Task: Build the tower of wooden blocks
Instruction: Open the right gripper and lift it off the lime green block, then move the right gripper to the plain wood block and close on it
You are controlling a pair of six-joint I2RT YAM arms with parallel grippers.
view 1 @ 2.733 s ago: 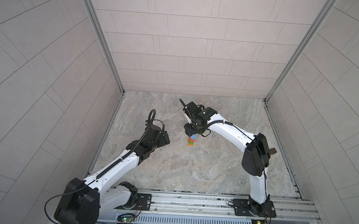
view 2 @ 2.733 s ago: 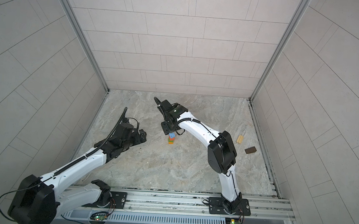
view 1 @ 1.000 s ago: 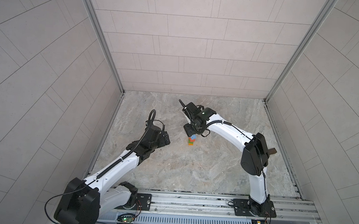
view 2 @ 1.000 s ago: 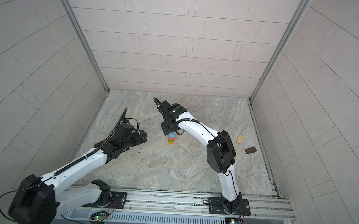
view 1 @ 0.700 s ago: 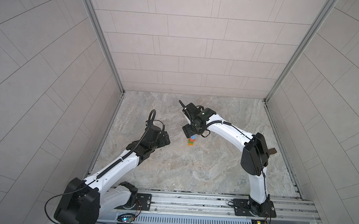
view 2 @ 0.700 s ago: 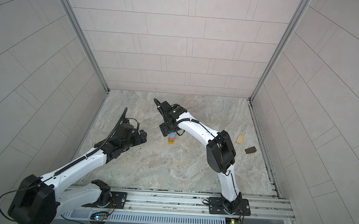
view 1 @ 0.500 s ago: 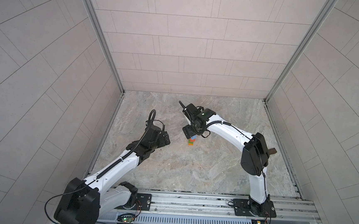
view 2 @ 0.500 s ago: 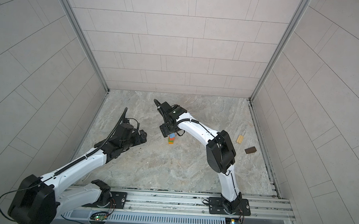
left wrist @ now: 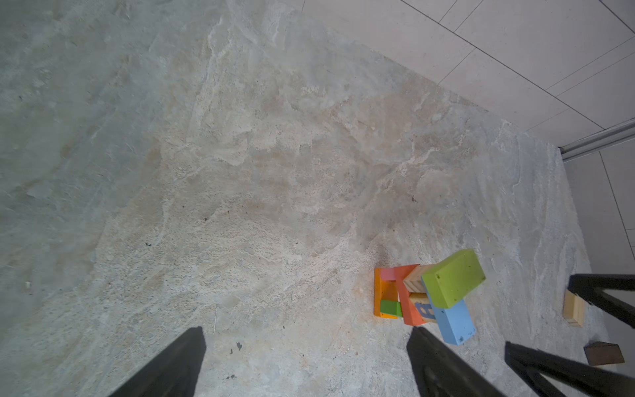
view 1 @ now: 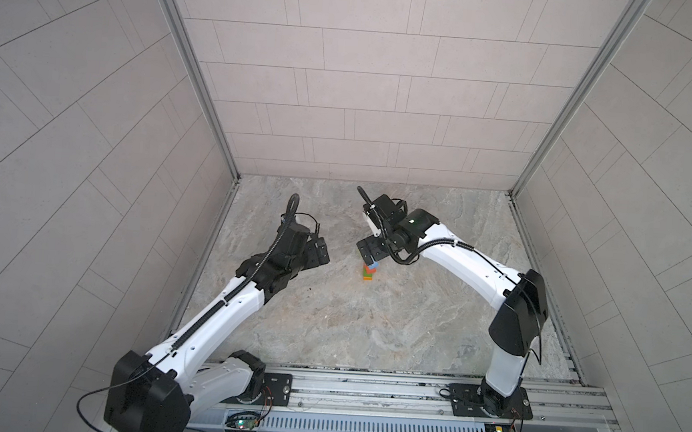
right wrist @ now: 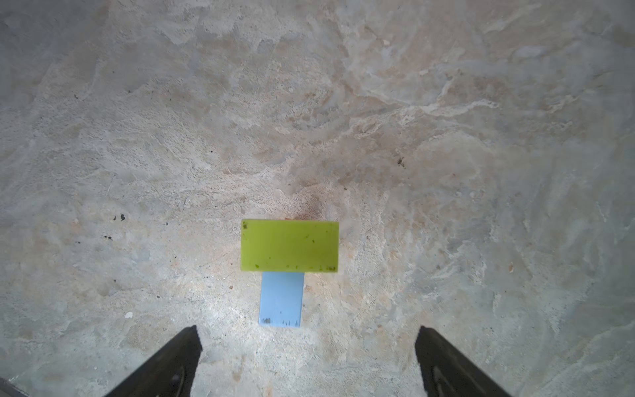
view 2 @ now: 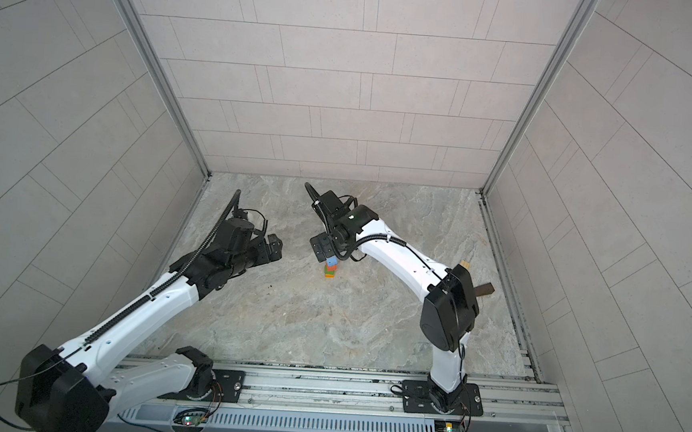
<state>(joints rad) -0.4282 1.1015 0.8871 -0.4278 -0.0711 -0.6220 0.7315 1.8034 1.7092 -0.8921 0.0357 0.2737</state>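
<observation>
The tower (view 1: 369, 271) (view 2: 330, 268) stands mid-floor in both top views. In the left wrist view it is a crooked stack (left wrist: 409, 295): an orange base (left wrist: 382, 292), red, green and tan lettered pieces, then a blue block (left wrist: 455, 324) with a lime block (left wrist: 453, 278) on top. My right gripper (right wrist: 305, 361) (view 1: 371, 257) hovers straight above it, open, with the lime block (right wrist: 289, 245) and blue block (right wrist: 281, 299) below and nothing between the fingers. My left gripper (left wrist: 305, 361) (view 1: 320, 252) is open and empty, left of the tower.
Two loose wood blocks lie on the floor to the right, near the wall: a tan block (left wrist: 574, 307) (view 2: 464, 263) and a dark brown block (left wrist: 603, 354) (view 2: 485, 290). Tiled walls enclose the marbled floor (view 1: 349, 321) on three sides.
My right gripper's jaws have spread wide above the tower, leaving the lime block resting on top. The left arm has shifted slightly towards the back wall.
</observation>
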